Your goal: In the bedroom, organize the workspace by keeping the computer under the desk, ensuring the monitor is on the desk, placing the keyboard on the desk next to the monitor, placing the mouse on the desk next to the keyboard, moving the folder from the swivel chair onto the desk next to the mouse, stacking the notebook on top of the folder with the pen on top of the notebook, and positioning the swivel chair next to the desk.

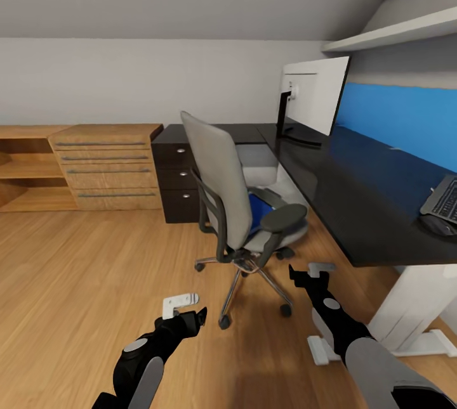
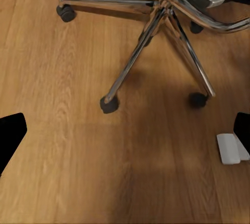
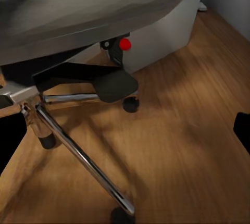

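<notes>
Nearest, both arms reach forward low over the plank floor (image 1: 76, 269). The left gripper (image 1: 184, 309) and right gripper (image 1: 311, 272) hold nothing, jaws spread wide. Just beyond stands the swivel chair (image 1: 222, 174), its chrome base (image 2: 156, 31) between the grippers and the desk (image 1: 343, 187). The blue folder (image 1: 258, 209) lies on its seat. The grey computer (image 3: 161, 36) sits under the desk behind the chair. Farther on the desktop are the keyboard (image 1: 442, 198) and monitor (image 1: 314, 98), with a wooden dresser (image 1: 105, 165) against the wall
</notes>
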Robot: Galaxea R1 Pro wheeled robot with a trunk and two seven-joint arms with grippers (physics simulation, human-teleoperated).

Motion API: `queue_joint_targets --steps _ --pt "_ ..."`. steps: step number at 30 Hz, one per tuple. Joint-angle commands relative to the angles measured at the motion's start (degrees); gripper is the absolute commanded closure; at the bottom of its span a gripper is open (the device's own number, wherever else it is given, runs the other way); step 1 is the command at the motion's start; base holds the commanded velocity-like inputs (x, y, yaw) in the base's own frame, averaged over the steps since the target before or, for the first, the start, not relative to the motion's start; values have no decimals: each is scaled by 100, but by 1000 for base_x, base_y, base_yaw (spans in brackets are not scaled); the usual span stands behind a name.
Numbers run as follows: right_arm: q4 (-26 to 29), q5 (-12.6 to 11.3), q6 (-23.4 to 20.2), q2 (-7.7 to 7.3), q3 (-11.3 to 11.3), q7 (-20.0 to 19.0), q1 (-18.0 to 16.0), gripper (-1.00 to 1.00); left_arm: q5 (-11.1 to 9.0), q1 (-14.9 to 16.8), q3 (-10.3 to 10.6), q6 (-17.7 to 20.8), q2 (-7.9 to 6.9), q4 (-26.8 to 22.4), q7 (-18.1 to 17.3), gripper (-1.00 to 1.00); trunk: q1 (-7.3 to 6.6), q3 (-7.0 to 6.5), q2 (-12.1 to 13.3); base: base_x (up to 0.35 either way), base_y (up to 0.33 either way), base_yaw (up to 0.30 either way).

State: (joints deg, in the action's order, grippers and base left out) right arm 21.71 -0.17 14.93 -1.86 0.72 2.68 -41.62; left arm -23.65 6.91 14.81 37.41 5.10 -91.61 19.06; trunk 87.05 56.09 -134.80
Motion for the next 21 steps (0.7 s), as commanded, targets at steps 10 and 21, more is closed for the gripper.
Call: queue_joint_targets --steps 10,21 --pt "-9 -1 19 74 4 12 -4 -100 -61 4 5 29 0 -6 54 -100 1 5 -2 54 0 0" --pt "-17 0 19 96 7 13 -4 -100 -61 4 -10 29 0 -17 54 -100 1 5 -2 1 0 0"
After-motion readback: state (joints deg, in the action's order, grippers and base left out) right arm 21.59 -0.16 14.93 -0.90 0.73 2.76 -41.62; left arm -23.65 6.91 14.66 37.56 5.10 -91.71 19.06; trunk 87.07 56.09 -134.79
